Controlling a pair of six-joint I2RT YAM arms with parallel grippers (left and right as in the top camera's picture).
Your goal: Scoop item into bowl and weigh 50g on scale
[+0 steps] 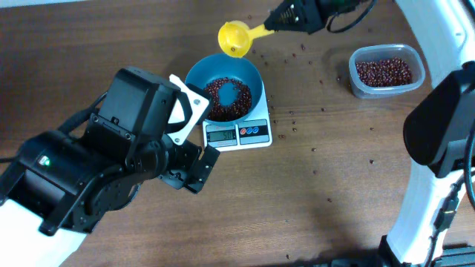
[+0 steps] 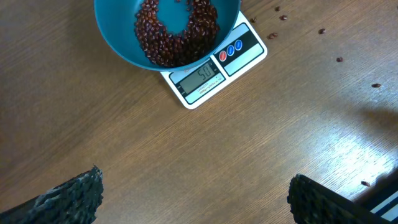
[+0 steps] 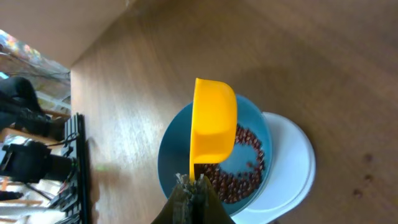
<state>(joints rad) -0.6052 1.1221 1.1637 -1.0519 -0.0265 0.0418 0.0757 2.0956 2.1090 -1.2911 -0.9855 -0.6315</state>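
Note:
The teal-blue bowl [image 1: 223, 88] sits on the white scale [image 1: 239, 133] and holds dark reddish-brown beans [image 1: 226, 99]. In the left wrist view the bowl [image 2: 118, 43] sits above the scale's display [image 2: 199, 78], which reads about 50. My right gripper [image 1: 276, 24] is shut on the handle of a yellow scoop [image 1: 234, 35], held just behind the bowl. In the right wrist view the scoop [image 3: 213, 118] hangs over the bowl [image 3: 173, 149]; my fingers [image 3: 191, 182] pinch its handle. My left gripper [image 2: 193, 196] is open and empty above bare table in front of the scale.
A clear plastic tub [image 1: 385, 71] with more beans stands at the back right. Loose beans [image 1: 297, 115] lie scattered on the wooden table between the scale and the tub. My left arm [image 1: 111, 170] covers the table's left front.

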